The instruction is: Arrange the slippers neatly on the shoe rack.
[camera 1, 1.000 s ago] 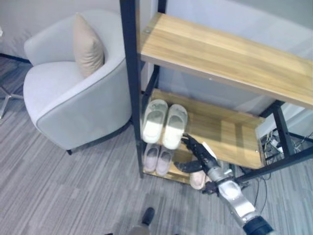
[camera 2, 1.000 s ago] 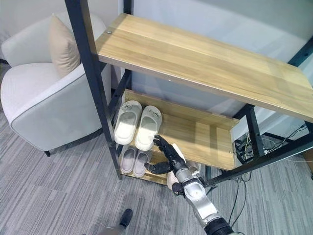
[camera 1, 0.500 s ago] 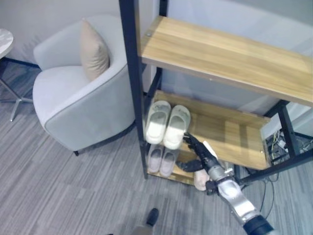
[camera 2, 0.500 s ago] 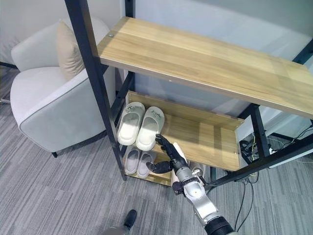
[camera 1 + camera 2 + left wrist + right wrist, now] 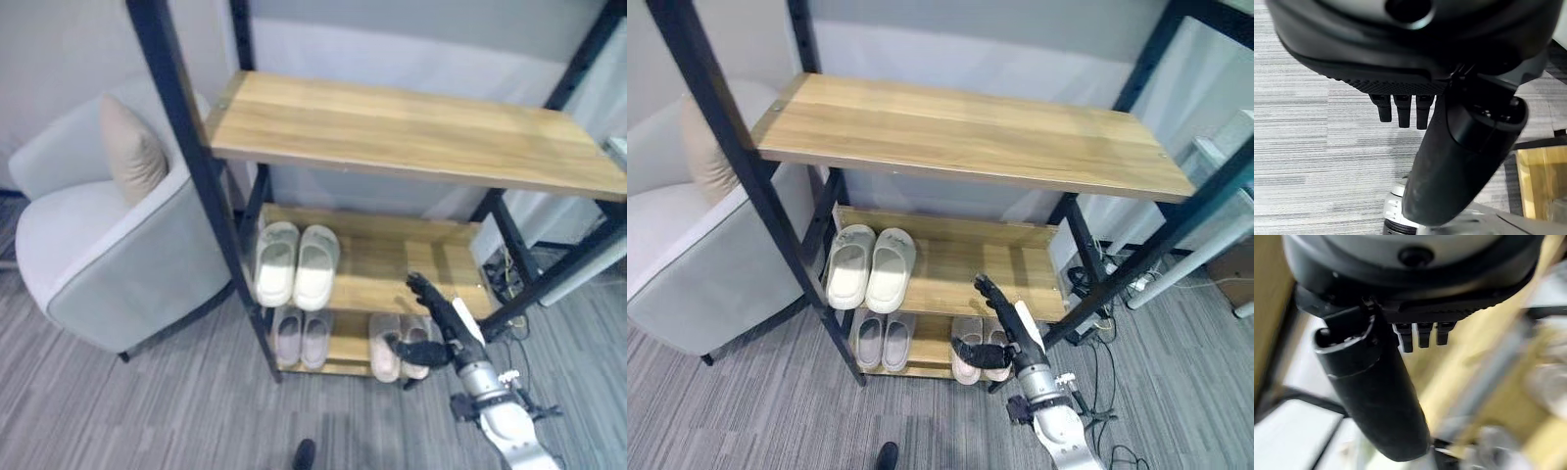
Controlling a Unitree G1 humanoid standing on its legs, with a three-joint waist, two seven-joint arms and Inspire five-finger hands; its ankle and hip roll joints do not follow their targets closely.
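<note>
Slippers stood in three pairs on the shoe rack [image 5: 950, 132]. A white pair [image 5: 870, 266] was on the left part of the middle shelf [image 5: 1009, 264], a pale grey pair [image 5: 882, 341] was on the bottom shelf under it, and a pinkish pair [image 5: 981, 351] was on the bottom shelf more to the right. Every slipper lay with its long axis from the front edge toward the back of the rack.

The right hand [image 5: 1004, 323] was just in front of the pinkish pair, a little above it, with straight spread fingers and nothing held; its thumb reached toward the heels but was well above them, not touching. The empty right part of the middle shelf lay ahead of the fingers and the pinkish pair under them, and the right arm was clearly the nearer one. The left hand [image 5: 1403, 110] hung over the floor with its fingers relaxed and empty.

The pairs looked already tidy, so I judge that only a small push on the pinkish pair remained.

The shelves were light wood in a black frame. A grey armchair [image 5: 108, 264] with a beige cushion [image 5: 132, 157] stood on the rack's left side, on a striped grey carpet [image 5: 745, 411].
</note>
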